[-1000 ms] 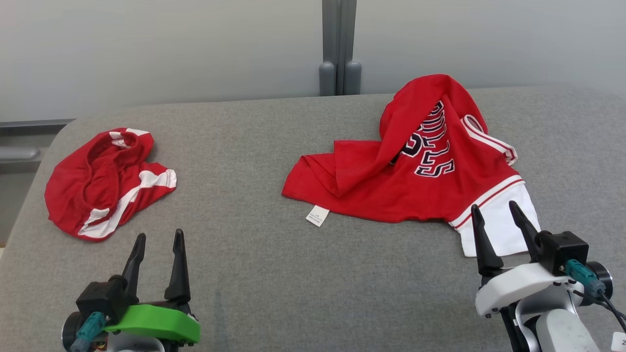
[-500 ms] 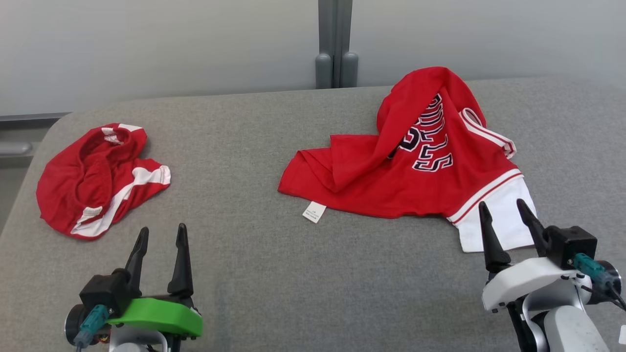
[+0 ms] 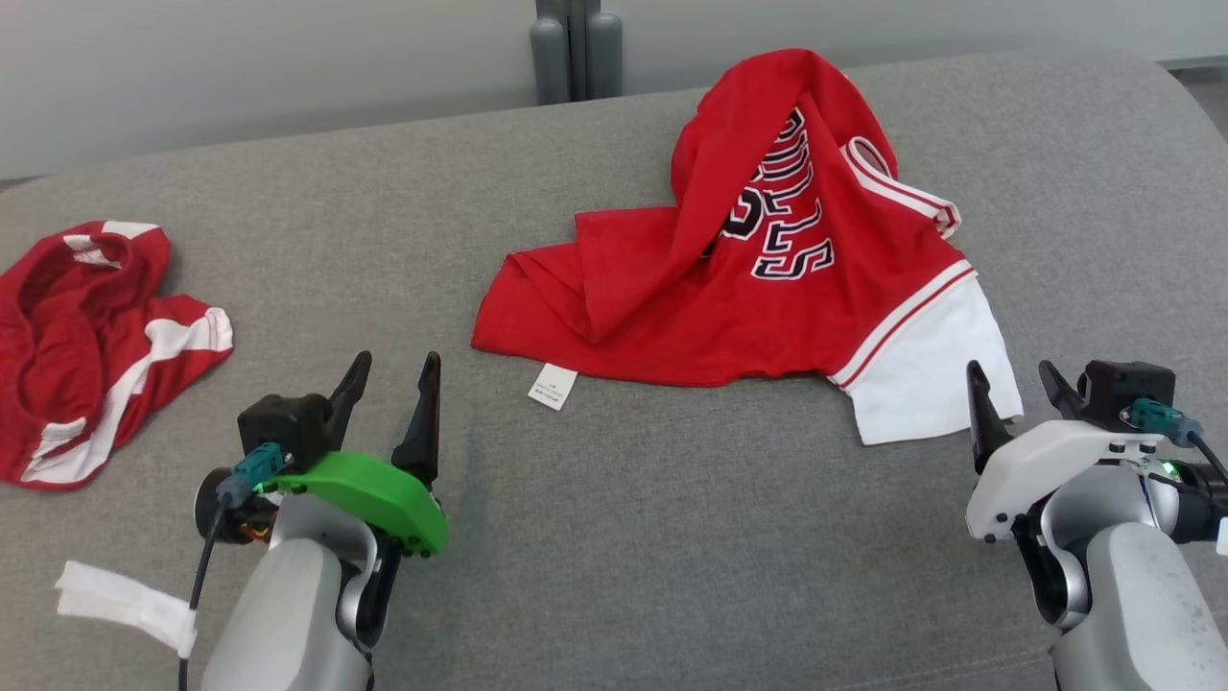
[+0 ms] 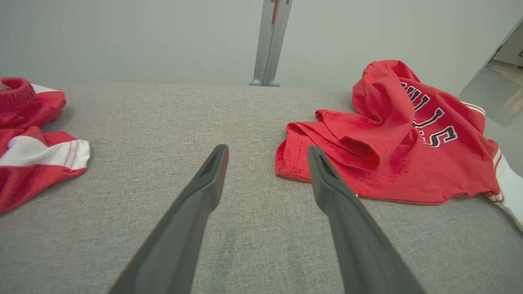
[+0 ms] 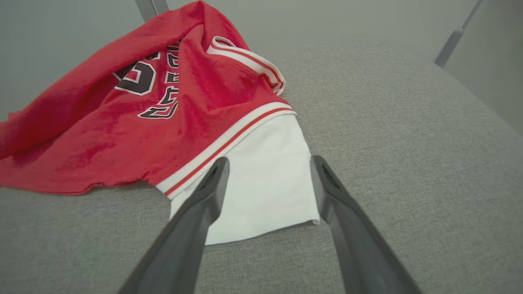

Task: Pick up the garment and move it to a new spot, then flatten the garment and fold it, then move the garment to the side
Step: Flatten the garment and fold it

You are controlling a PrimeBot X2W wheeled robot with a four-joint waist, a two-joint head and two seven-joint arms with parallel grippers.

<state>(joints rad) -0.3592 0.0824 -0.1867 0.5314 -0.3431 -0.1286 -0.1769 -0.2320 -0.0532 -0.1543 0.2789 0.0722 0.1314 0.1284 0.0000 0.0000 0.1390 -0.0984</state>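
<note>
From my remote station: a red jersey [image 3: 729, 288] with dark, white-edged lettering lies crumpled on the grey padded surface [image 3: 672, 537], towards the robot's right and far half. Its upper part is heaped into a ridge and its lower hem is spread towards the middle. A white panel [image 3: 921, 374] edged with red-and-white stripes fans out from the jersey's near right corner, and a small white label [image 3: 553, 386] lies on the surface at the near left hem.

The right gripper [image 3: 1009, 369] has its two dark fingers apart and holds nothing. In the right wrist view they frame the near edge of the white panel; I cannot tell whether they touch the cloth. The left gripper [image 3: 397, 360], on its green mount, is likewise spread and empty. It points at bare surface just short of the jersey's left hem, and in the left wrist view its right finger overlaps that hem.

A second red-and-white garment [image 3: 86, 345] sits bunched at the far left, well apart from the jersey. A white strip [image 3: 125, 603] lies near the left arm, and a grey post [image 3: 576, 48] stands beyond the far edge.
</note>
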